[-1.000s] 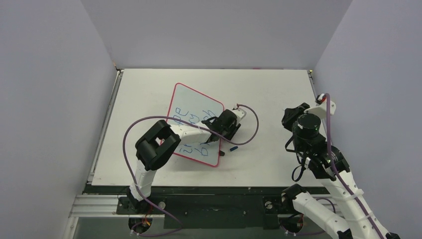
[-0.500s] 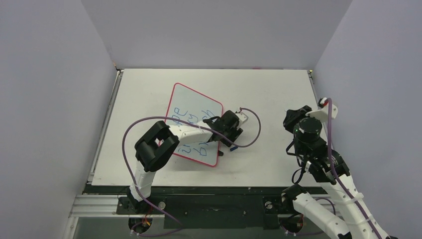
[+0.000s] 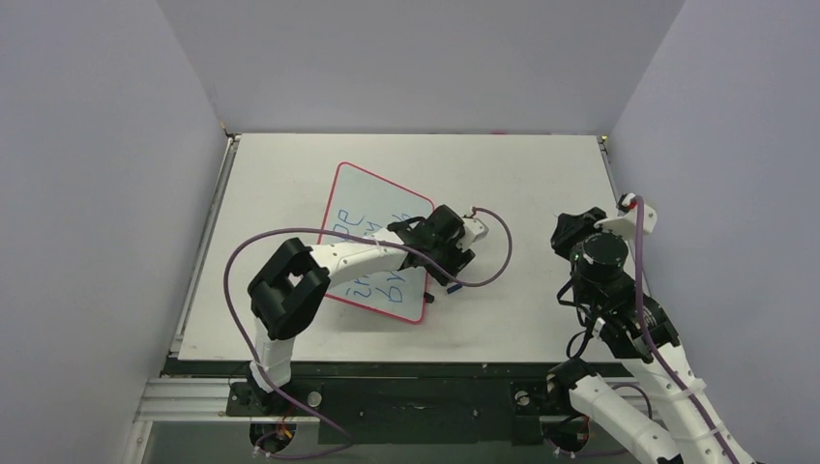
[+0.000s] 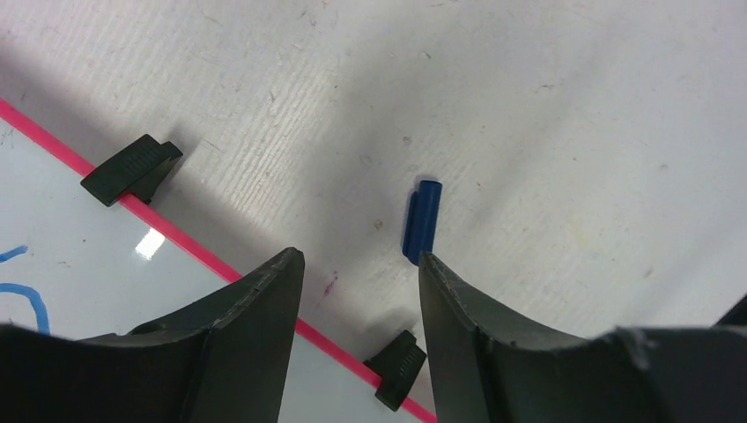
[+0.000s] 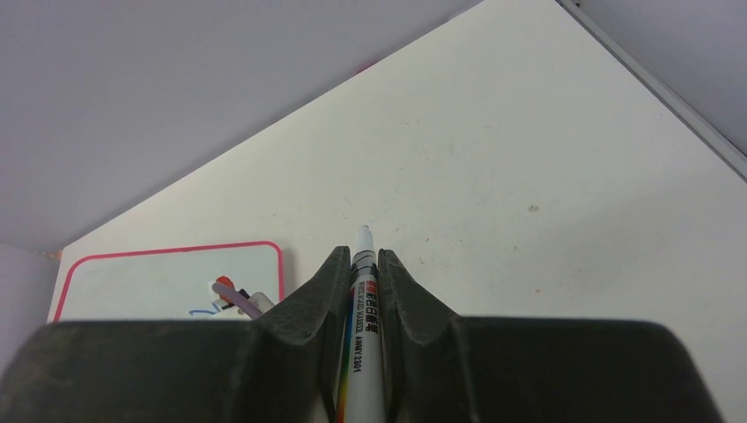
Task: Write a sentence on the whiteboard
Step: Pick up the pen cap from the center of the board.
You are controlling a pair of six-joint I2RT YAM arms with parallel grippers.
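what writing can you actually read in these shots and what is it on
On the whiteboard: the sentence in blue handwriting, turned away from the top camera and partly under the left arm; too small to quote.
On the marker between the right fingers: bold red characters and a line of small print along the barrel; too blurred to quote.
No other text shows.

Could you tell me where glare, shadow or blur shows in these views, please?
Left wrist: a small glare spot on the whiteboard by its rim, and soft shadow on the table around the cap. Right wrist: print on the marker is soft up close. Top: even light, no glare.
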